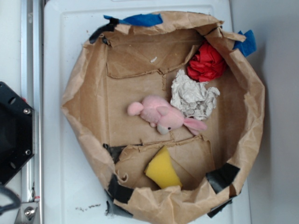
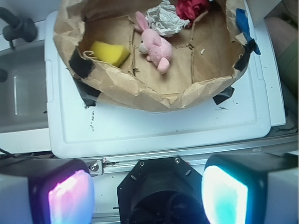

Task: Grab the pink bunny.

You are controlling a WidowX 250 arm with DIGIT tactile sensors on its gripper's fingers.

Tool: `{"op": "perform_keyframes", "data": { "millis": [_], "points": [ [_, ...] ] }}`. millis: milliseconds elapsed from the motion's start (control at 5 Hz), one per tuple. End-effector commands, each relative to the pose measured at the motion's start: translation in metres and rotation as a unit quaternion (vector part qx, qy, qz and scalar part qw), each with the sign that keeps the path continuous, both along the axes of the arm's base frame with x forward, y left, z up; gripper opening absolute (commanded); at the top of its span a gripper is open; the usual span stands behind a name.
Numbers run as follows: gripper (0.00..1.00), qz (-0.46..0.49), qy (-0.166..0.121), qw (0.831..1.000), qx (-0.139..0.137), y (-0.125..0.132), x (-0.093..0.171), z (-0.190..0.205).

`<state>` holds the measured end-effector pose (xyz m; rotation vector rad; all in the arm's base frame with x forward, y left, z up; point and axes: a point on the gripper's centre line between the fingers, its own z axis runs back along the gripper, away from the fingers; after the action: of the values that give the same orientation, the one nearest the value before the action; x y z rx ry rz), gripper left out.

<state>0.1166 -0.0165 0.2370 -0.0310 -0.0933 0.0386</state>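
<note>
One pink bunny (image 1: 161, 115) lies on its side near the middle of the brown paper nest (image 1: 74, 102). In the exterior view its long axis runs left to right, tilting slightly down: feet to the left, head and darker ears to the right. One white paper ball (image 1: 194, 97) touches its upper right side. One red paper ball (image 1: 206, 62) sits beyond that, against the nest's far rim. One yellow sponge (image 1: 162, 169) lies below the bunny, apart from it, on a torn cardboard flap. Open floor lies left and above the bunny; raised crumpled walls ring everything. Gripper (image 2: 148, 193), in the wrist view: two fingers, wide apart, nothing between them, well clear of the nest beyond the white tray (image 2: 163, 133) edge.
</note>
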Motion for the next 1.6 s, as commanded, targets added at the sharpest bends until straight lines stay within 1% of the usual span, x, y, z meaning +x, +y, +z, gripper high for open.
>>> {"op": "perform_keyframes", "data": {
  "millis": [0,200,400,600,800,1000,1200,1400],
  "points": [
    [1.0,0.0,0.0,1.0,0.0,0.0,0.0,0.0],
    [1.0,-0.012,-0.026,0.999,0.044,-0.012,0.024,-0.006],
    [1.0,-0.048,-0.01,0.999,0.01,-0.012,0.055,-0.024],
    [1.0,-0.068,-0.01,0.997,-0.017,-0.004,0.069,-0.033],
    [1.0,-0.106,-0.01,0.994,-0.03,0.006,0.085,-0.059],
    [1.0,-0.123,-0.016,0.992,-0.017,0.009,0.098,-0.083],
    [1.0,-0.134,-0.015,0.991,0.004,0.014,0.11,-0.108],
    [1.0,-0.134,-0.015,0.991,0.004,0.014,0.11,-0.108]
  ]
}}
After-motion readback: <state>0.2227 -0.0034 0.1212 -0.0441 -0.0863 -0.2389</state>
